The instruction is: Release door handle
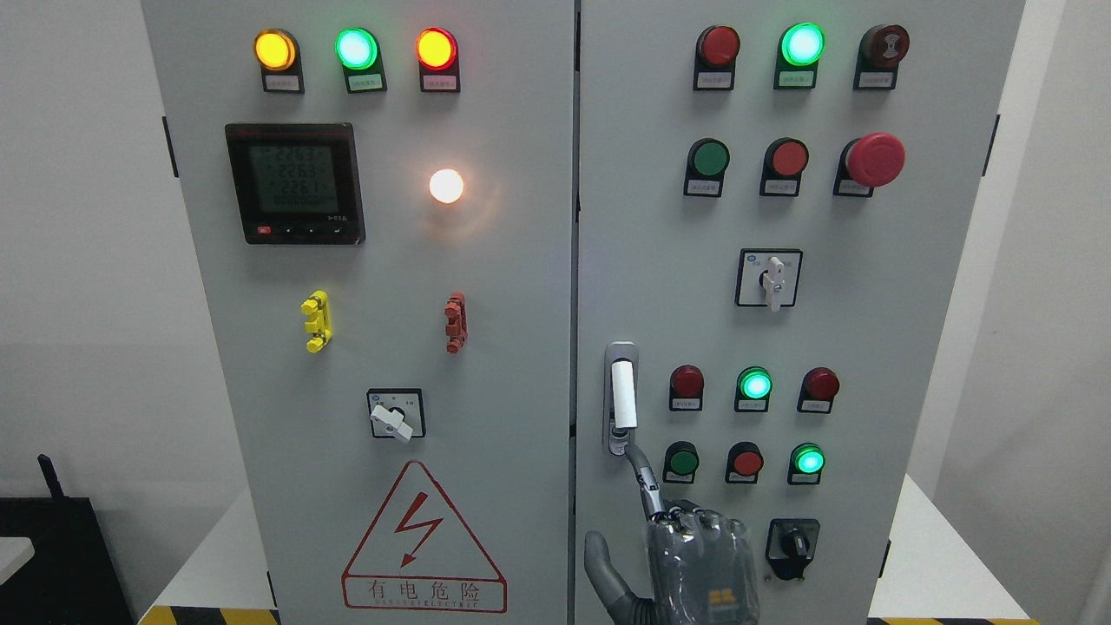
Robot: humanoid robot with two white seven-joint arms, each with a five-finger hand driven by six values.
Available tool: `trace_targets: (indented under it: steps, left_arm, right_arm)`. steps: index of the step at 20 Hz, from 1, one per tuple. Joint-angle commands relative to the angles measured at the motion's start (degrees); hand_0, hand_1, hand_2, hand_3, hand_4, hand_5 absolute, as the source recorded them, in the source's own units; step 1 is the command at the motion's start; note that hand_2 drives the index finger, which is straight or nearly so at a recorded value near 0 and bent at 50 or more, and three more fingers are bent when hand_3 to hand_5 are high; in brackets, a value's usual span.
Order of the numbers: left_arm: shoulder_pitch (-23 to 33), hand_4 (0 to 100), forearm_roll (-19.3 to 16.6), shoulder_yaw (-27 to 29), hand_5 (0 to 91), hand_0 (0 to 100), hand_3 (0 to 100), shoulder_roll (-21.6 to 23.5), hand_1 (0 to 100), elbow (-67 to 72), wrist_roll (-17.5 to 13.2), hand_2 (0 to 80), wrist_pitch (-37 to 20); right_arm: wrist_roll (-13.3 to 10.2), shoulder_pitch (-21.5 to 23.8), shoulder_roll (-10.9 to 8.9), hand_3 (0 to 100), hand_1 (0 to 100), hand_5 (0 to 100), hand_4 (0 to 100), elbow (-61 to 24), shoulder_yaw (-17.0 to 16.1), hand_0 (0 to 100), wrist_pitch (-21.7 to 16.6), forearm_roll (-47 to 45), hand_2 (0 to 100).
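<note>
The dark grey, five-fingered robotic right hand (pixel 686 555) has a broad back under a glossy, slightly see-through grey shell that catches pale reflections. Low on the shell sits a small yellow-orange mark of stacked blocks. Its slim, segmented index finger (pixel 647 482) shows silvery metal links between darker sections. The rounded matte grey thumb (pixel 601 560) looks smooth and rubbery.

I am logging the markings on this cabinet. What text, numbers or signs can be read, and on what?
"有电危险": on the red warning triangle with a lightning bolt, left door.
"DANGER ELECTRIC" beneath it: small, uncertain.
"2263", "2263", "2261": on the meter, blurred, so uncertain.
Small label plates under lamps and buttons: too small to read.
</note>
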Motion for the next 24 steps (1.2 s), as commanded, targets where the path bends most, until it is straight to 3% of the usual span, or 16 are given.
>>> trace_targets:
  steps: [1,5,9,14,20,24]
  left_arm:
    - [0.0,0,-0.1,-0.7,0.0,12,0,0.0,39,-0.9,0.0,0.0,0.0]
    - [0.0,0,0.0,-0.7,0.0,12,0,0.0,39,-0.9,0.0,0.0,0.0]
    - [0.0,0,-0.1,-0.7,0.0,12,0,0.0,39,-0.9,0.0,0.0,0.0]
    - [0.0,0,0.0,-0.7,0.0,12,0,0.0,39,-0.9,0.0,0.0,0.0]
    - [0.0,0,0.0,-0.7,0.0,12,0,0.0,39,-0.9,0.0,0.0,0.0]
    - [0.0,0,0.0,-0.7,0.0,12,0,0.0,39,-0.9,0.0,0.0,0.0]
  right_arm:
    - [-0.7,1.1,-0.01,100,44,97,100,-2.5,-0.4,48,-0.5,-3.1,66]
    - [-0.8,1.6,-0.01,100,40,96,100,-2.5,-0.4,54,-0.6,-5.9,83]
    - [-1.4,2.4,-0.01,100,37,96,100,-3.2,-0.4,49,-1.0,-6.3,94]
    - [-0.5,1.3,-0.01,100,37,96,100,-3.8,-0.4,40,-1.0,-6.3,97]
    - [1.8,-5.6,0.16,100,47,96,100,-2.6,-0.6,30,-0.7,-5.9,100]
    - [2.0,-5.3,0.16,100,50,96,100,-2.5,-0.9,27,-0.5,-6.0,100]
